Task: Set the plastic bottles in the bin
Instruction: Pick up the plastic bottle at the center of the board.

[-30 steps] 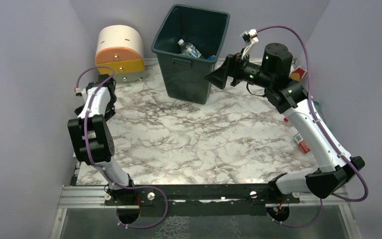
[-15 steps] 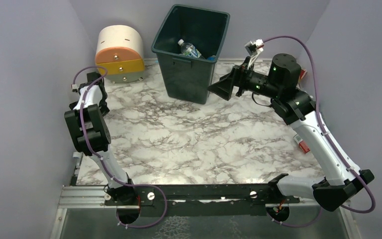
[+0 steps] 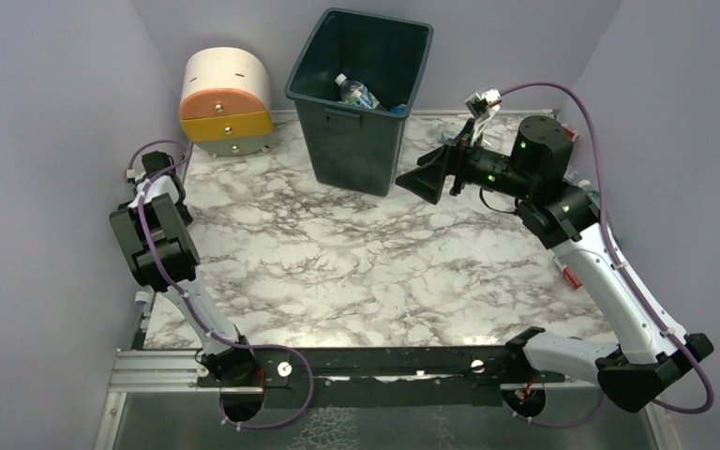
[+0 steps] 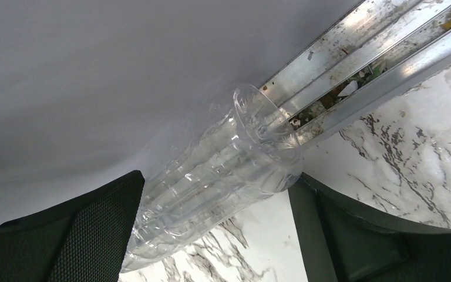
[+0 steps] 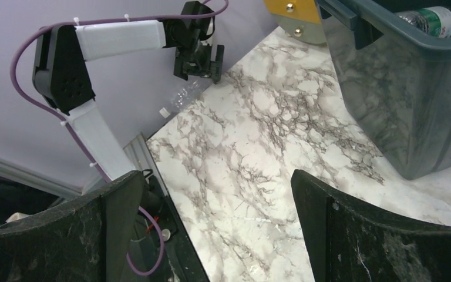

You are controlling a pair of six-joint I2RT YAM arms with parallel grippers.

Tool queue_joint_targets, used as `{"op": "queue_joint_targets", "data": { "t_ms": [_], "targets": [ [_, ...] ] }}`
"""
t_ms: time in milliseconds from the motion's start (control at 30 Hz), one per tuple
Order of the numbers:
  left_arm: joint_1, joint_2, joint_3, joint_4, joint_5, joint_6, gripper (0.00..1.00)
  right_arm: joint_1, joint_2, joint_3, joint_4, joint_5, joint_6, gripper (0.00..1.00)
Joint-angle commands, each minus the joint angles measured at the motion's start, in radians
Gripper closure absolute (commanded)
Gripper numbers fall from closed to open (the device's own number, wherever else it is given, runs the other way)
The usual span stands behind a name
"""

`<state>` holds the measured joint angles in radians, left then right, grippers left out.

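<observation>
Marbled white tabletop (image 3: pixel 356 262); left gripper (image 4: pixel 216 182) spread around a clear plastic bottle (image 4: pixel 223 155). Beside the dark green bin (image 3: pixel 337 141), right gripper (image 5: pixel 214 176) spread, empty.

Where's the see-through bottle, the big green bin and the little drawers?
Clear bottle (image 4: pixel 223 170), left wrist view, on its ribbed side.
Bin (image 3: pixel 349 155), top external view, on its front wall.
Drawer unit (image 3: pixel 228 123), top external view, on the yellow drawer front.
</observation>
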<state>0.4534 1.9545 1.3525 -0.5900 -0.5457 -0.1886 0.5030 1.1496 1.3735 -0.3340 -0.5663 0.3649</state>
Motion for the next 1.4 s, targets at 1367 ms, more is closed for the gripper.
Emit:
{"op": "queue_joint_targets", "data": {
  "t_ms": [1367],
  "targets": [
    [-0.352,-0.365,-0.304,0.035,0.406,-0.114,0.03,0.004,-0.039,-0.096,0.006,-0.028,-0.006,0.0]
  ]
}}
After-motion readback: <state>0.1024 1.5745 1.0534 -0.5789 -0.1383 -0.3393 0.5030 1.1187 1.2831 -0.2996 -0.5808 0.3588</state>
